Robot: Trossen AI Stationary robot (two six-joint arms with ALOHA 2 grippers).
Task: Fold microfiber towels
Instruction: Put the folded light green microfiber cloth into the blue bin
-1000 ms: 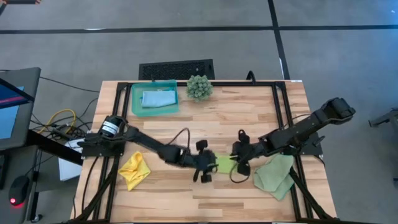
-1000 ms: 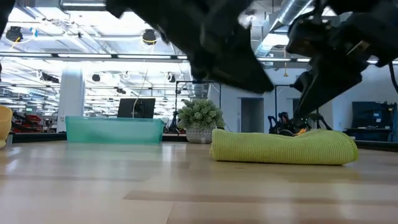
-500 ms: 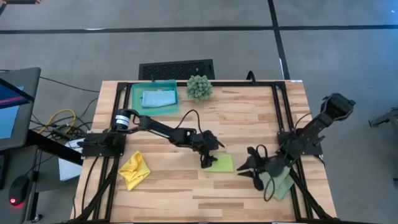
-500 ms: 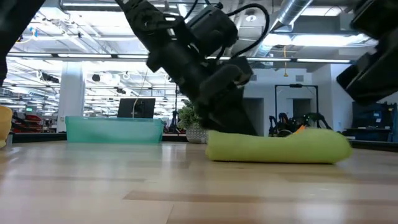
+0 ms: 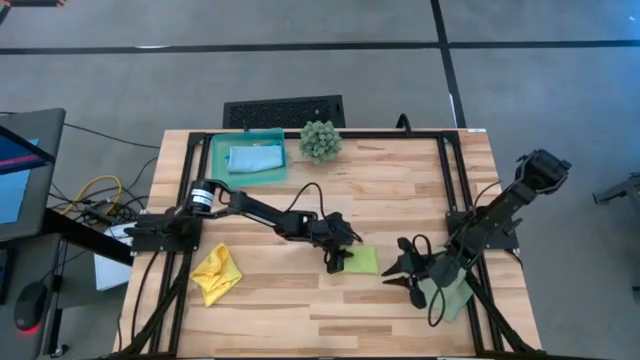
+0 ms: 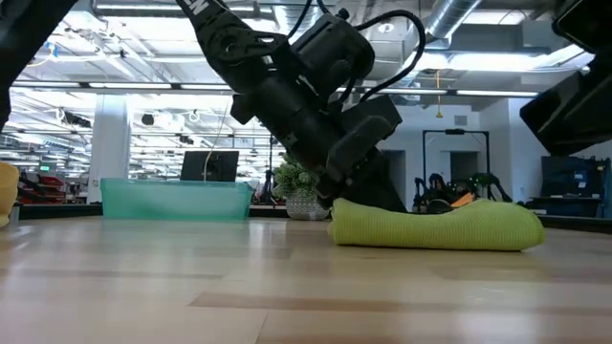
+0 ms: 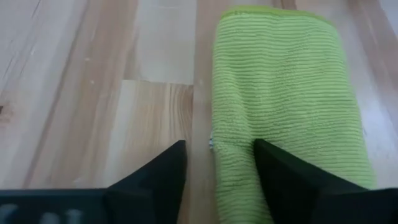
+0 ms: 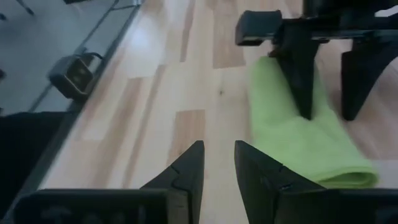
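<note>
Left gripper astride edge of ribbed, folded lime towel.

We see that the left gripper has come down near the table's centre and now sits low at the left end of the folded lime green towel, its fingers parted, one over bare wood and one on the cloth. A second ago both grippers met over that towel. The right gripper has pulled away toward the lower right of the overhead frame, above the pale sage green towel, now mostly hidden under that arm. The lime towel has stayed about where it was.
</note>
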